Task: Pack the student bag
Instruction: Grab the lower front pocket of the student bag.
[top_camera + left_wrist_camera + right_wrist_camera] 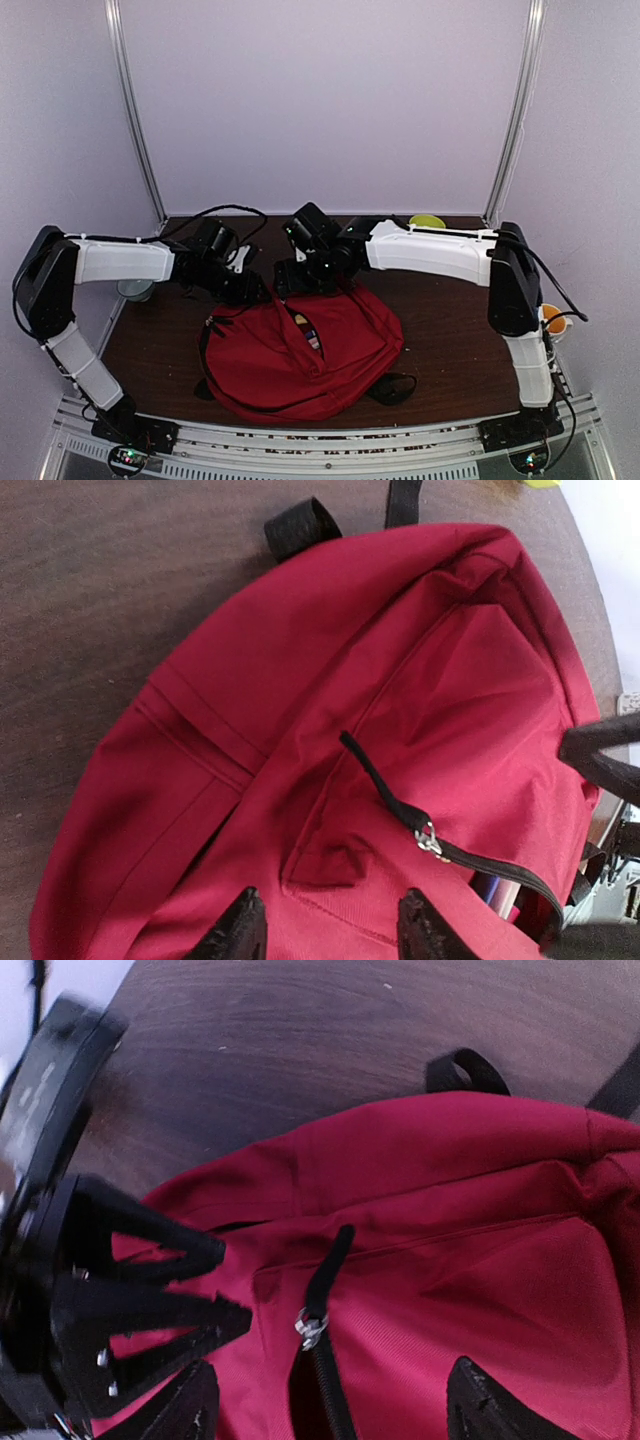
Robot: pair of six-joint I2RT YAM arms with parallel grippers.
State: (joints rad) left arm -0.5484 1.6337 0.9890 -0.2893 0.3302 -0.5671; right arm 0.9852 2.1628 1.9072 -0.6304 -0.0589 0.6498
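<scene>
Only wrist-side: silver zipper pull (311, 1328) on student bag (480, 1290).

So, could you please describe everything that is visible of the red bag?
The bag is a dark-red soft fabric backpack, lying flat in the middle of the brown table. It has a black top loop, black straps and a black zipper, partly open, with coloured things showing inside. Its cloth is creased. The left claw and right claw hang open over it; whether they touch it I cannot tell.
</scene>
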